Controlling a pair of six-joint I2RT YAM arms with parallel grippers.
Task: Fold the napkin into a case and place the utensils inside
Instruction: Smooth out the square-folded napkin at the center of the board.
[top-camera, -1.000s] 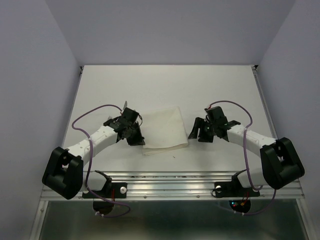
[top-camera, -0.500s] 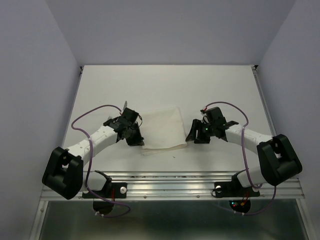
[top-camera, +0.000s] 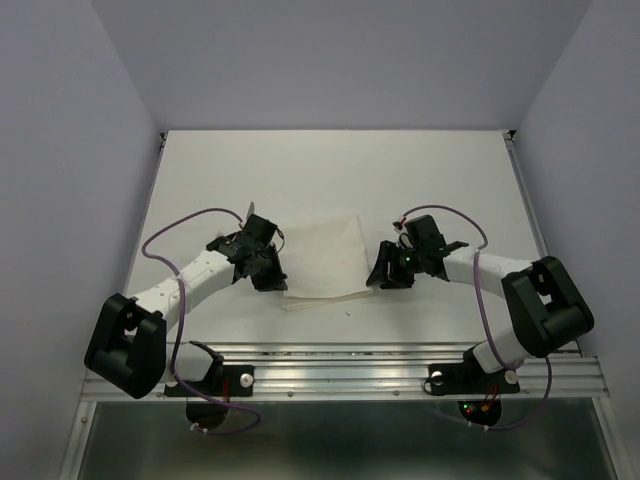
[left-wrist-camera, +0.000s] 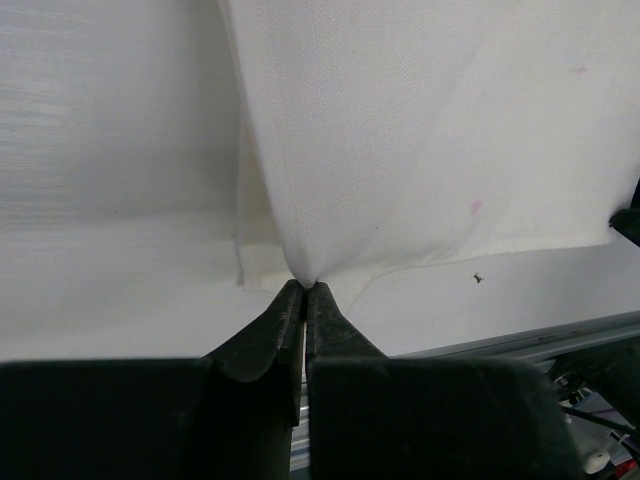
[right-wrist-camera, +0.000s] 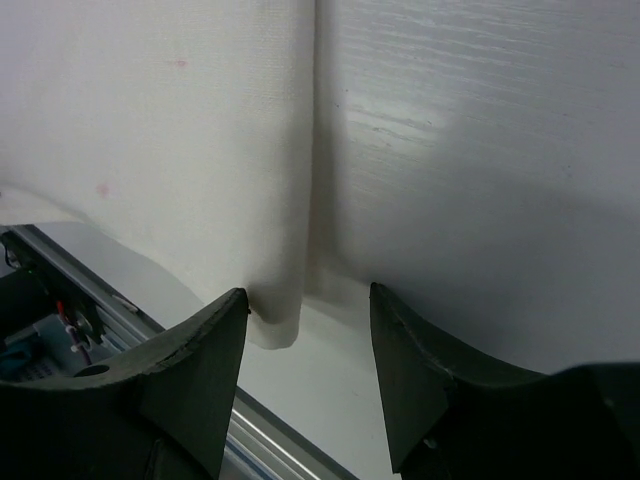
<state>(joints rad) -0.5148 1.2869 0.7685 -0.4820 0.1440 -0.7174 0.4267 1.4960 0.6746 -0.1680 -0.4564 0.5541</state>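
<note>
Subject: one napkin (top-camera: 325, 256), white and in layers, lying flat near the middle of the white bench (top-camera: 330, 170), closer to the near edge than the far one. In the top view it is roughly square and turned slightly out of line with the bench edges. A lower layer shows past the upper one along the near edge.

Left arm: the left fingers (left-wrist-camera: 265, 335) are pressed together with no visible gap, and the napkin's near left corner is pinched between their tips. The cloth rises to a small peak at the pinch and fans out from there. A lower layer (left-wrist-camera: 250, 262) sits just beside the pinch. Whether it is also caught in the grip cannot be told.

Right arm: the right fingers (right-wrist-camera: 200, 350) stand apart at a moderate width, low over the bench at the napkin's near right corner. That corner lies in the gap, nearer the finger on the left of the wrist view. Contact with that finger cannot be confirmed. Nothing is gripped.

Other observations: a few faint pink marks (left-wrist-camera: 475, 207) on the cloth, a small dark speck (left-wrist-camera: 478, 279) on the bench just beside the napkin's near edge, and a metal rail (top-camera: 340, 366) along the bench's near edge.
</note>
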